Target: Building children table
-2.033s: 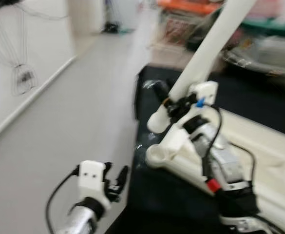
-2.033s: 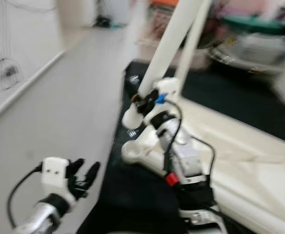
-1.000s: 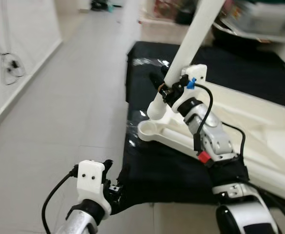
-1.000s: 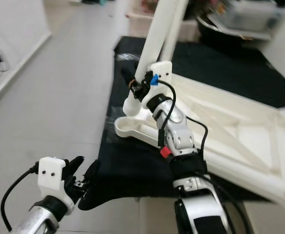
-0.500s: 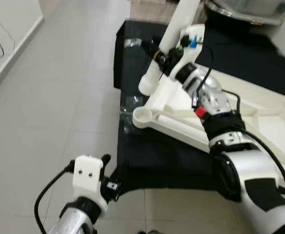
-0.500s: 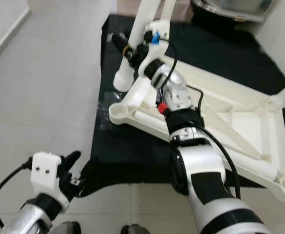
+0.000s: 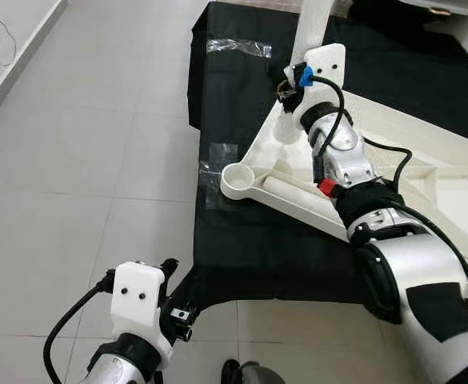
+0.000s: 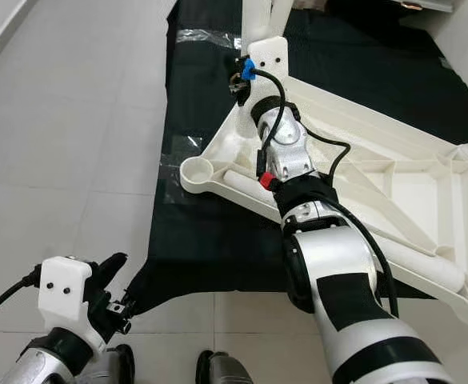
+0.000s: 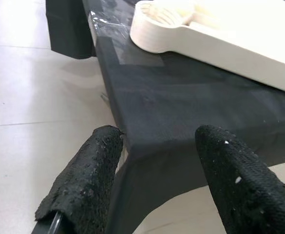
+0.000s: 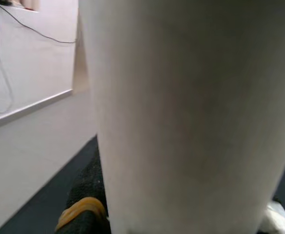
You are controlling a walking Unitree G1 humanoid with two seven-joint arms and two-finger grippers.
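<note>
Pale grey floor tiles [image 7: 74, 160] nearest the robot. Left gripper [image 7: 170, 300] low over them, by the near corner of a black cloth spread over a table. In the left wrist view its two black textured fingers [image 9: 84, 180] stand wide apart, nothing between them, the table's edge running between their tips.

On the cloth lies the upturned cream plastic children's tabletop [image 8: 378, 200], ribbed underside up. Its near corner carries a round open leg socket [image 7: 236, 178], sitting beside clear tape patches [image 7: 218, 152] stuck on the cloth.

Further out, the right arm reaches across the tabletop. Right gripper [image 7: 286, 86] is clamped round a cream cylindrical table leg [image 7: 310, 24], which stands upright with its foot on the tabletop frame near the far left corner. In the right wrist view the table leg is close up, one black finger beside it.

Beyond, more cloth and another clear tape strip [image 7: 238, 46].
</note>
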